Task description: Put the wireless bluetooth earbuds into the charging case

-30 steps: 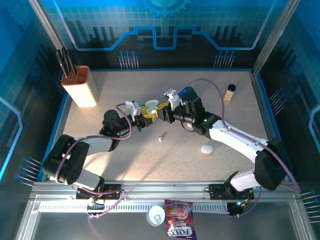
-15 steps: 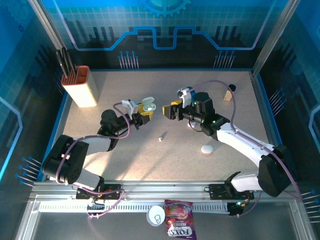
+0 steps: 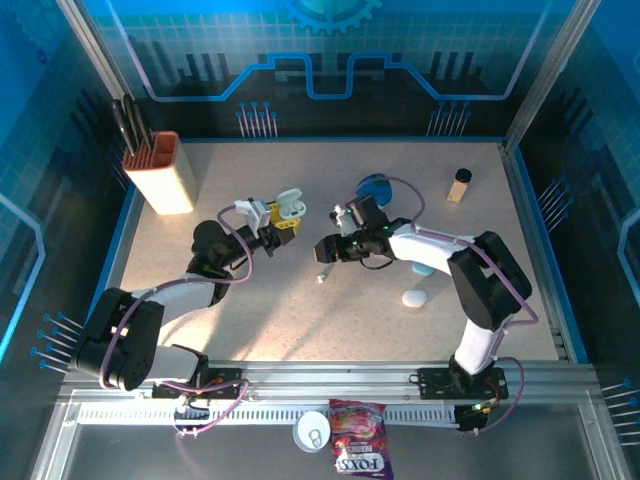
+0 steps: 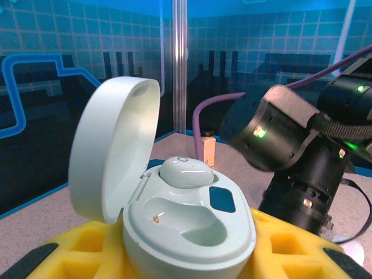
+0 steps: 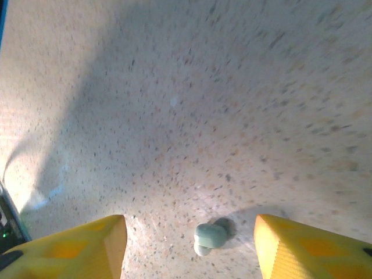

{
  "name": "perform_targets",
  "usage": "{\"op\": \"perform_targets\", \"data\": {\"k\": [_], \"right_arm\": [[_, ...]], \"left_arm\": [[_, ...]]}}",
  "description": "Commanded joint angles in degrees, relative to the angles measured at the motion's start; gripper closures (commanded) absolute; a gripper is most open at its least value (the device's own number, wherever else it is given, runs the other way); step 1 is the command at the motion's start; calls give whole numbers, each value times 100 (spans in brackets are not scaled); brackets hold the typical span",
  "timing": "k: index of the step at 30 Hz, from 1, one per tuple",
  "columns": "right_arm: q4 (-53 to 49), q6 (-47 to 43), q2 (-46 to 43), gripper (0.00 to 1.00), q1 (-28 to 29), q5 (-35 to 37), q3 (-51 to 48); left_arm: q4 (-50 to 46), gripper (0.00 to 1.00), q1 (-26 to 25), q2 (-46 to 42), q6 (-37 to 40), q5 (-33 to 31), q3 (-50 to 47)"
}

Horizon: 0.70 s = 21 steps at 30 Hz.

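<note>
The left gripper (image 3: 277, 222) clamped the open charging case (image 4: 186, 232), a seated earbud (image 4: 186, 172) inside; the right gripper (image 5: 187, 229) hung spread wide over a loose earbud (image 5: 208, 238), bottom centre.

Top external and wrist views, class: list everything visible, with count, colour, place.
pebble-shaped charging case: one, pale white-green, lid open, in left gripper
seated earbud: one, pale, in case's far socket
loose stemmed earbud: one, pale teal, on table between fingers of right gripper
closed pebble-shaped case: one, white, table right of centre
knife block: one, tan, far left corner
small bottle: one, tan, black cap, far right
round disc: one, blue, behind right gripper
sweet bag: one, purple, outside near rail
left gripper: yellow fingers, shut on case
right gripper: yellow fingers, open
</note>
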Motion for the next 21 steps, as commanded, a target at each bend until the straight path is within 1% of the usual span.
{"op": "perform_targets", "data": {"k": [1, 3, 6, 8, 10, 12, 14, 15, 18, 21], "right_arm": [[-502, 117, 298, 40, 232, -188, 359], [-696, -76, 391, 37, 429, 370, 482], [-1001, -543, 483, 32, 744, 1480, 660], [-1027, -810, 506, 29, 904, 1944, 687], [-964, -972, 544, 27, 1038, 2317, 658], [-964, -1104, 608, 26, 1154, 2608, 662], [-1016, -1201, 696, 25, 1262, 2944, 699], [-1036, -1267, 732, 25, 1313, 3080, 718], [-1085, -1397, 852, 25, 1414, 3354, 769], [-1170, -1464, 875, 25, 1476, 3478, 790]], "left_arm": [[6, 63, 46, -118, 183, -81, -35], [-2, 63, 46, -155, 217, -132, -52], [-115, 63, 69, -264, 274, -348, -83], [-423, 61, 121, -399, 342, -603, -66], [-912, 60, 172, -610, 570, -932, -31], [-1323, 60, 225, -789, 712, -1283, 10], [-1709, 61, 276, -920, 694, -1862, 99], [-1899, 61, 303, -971, 726, -2017, 126], [-2024, 61, 376, -1043, 616, -2316, 120], [-2052, 61, 423, -1045, 475, -2391, 143]]}}
